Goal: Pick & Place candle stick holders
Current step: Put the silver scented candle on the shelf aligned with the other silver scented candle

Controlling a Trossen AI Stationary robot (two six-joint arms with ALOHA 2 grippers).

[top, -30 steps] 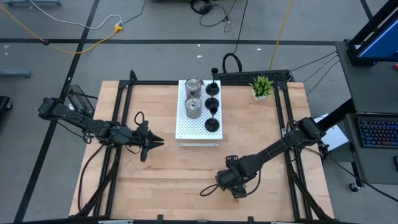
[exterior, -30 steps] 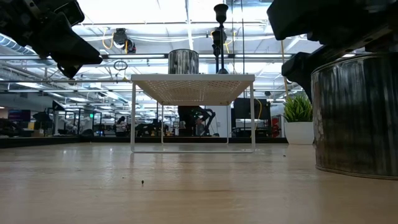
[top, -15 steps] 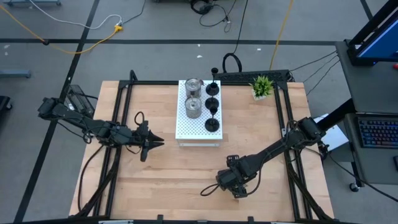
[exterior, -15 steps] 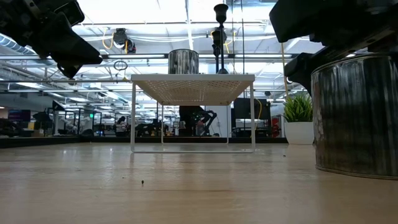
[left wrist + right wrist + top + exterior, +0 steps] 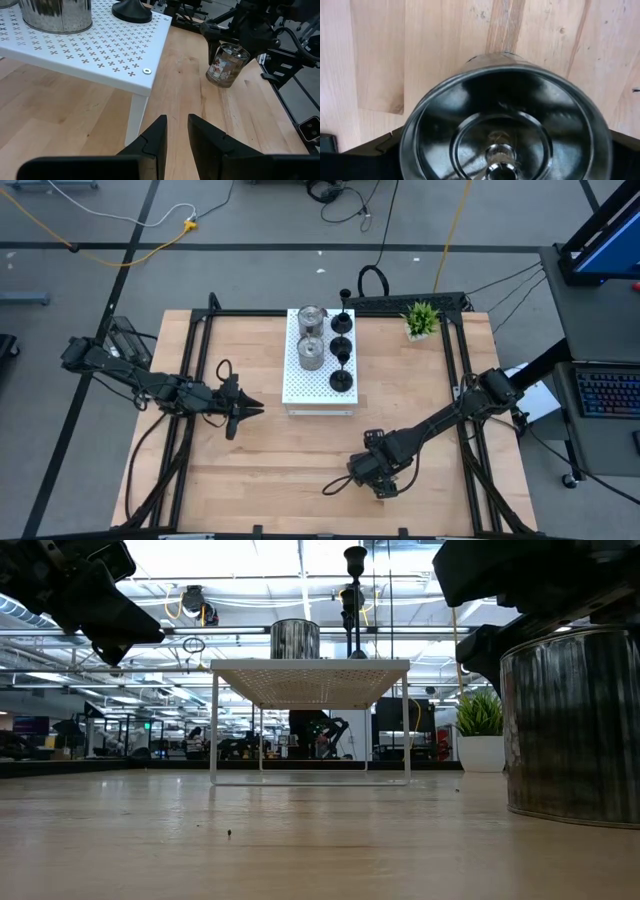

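Note:
A white perforated board [image 5: 298, 388] stands at the table's far middle. It carries two silver candle stick holders [image 5: 312, 317] [image 5: 311, 353] and a row of black ones [image 5: 341, 348]. A third silver holder [image 5: 575, 720] stands upright on its base near the table's front edge, right of the middle. My right gripper [image 5: 375, 470] is directly over it, pointing down and open. One finger [image 5: 382, 145] stands at each side of the holder's rim [image 5: 420, 115]. I cannot tell whether they touch it. Left of the board, my left gripper [image 5: 176, 130] hovers, shut but for a narrow gap, holding nothing.
A small green plant in a white pot [image 5: 421, 318] stands at the far right. Black frame rails [image 5: 190, 380] run along the table's left and right sides. Bare wood [image 5: 280, 460] lies between the board and the front edge.

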